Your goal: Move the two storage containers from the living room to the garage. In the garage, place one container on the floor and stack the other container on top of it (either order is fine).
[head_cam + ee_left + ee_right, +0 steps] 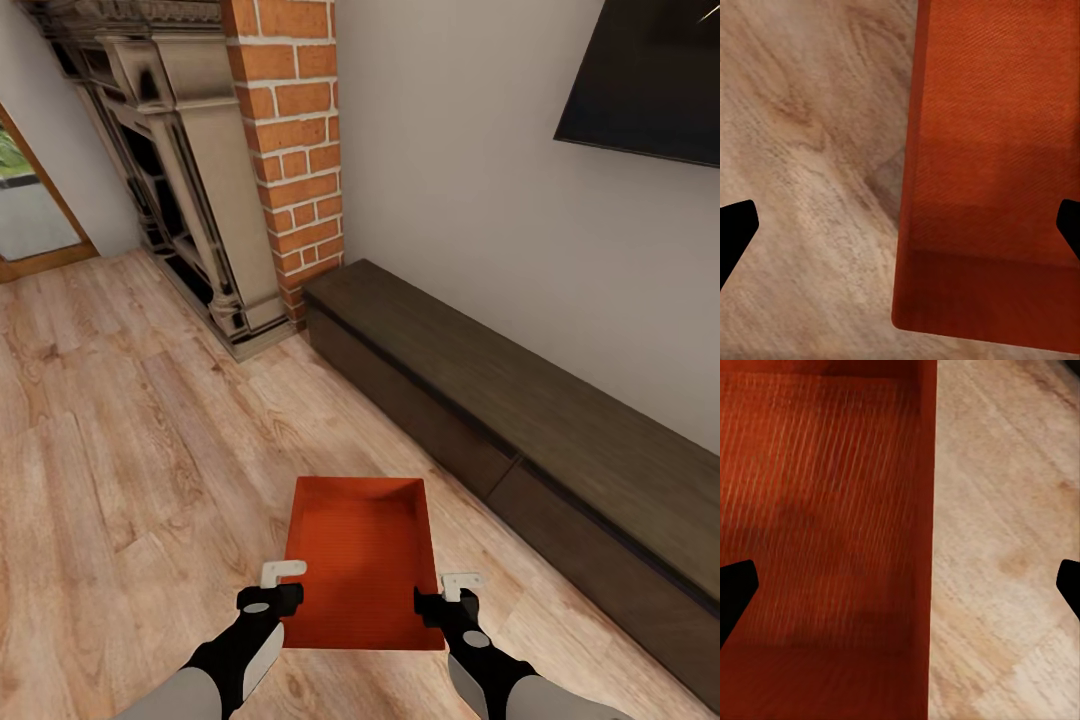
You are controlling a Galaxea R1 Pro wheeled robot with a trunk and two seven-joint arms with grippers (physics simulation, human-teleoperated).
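Observation:
One orange-red storage container (pixel 360 560) lies on the light wood plank floor (pixel 120 450) of the living room, straight ahead of me. My left gripper (pixel 275 590) hovers over its near left corner and my right gripper (pixel 450 595) over its near right corner. In the left wrist view the left gripper (pixel 900 232) is open, its dark fingertips (pixel 735 232) far apart on either side of the container's side wall (pixel 911 187). The right gripper (pixel 900 592) is open in the same way astride the opposite wall (pixel 926 547). Neither touches the box.
A long dark low cabinet (pixel 520 420) runs along the wall on the right, close to the container. Behind it stand a brick column (pixel 295 150) and a stone fireplace (pixel 190 180). A black screen (pixel 650 80) hangs at the upper right. A wood-framed glass door (pixel 30 200) is at far left.

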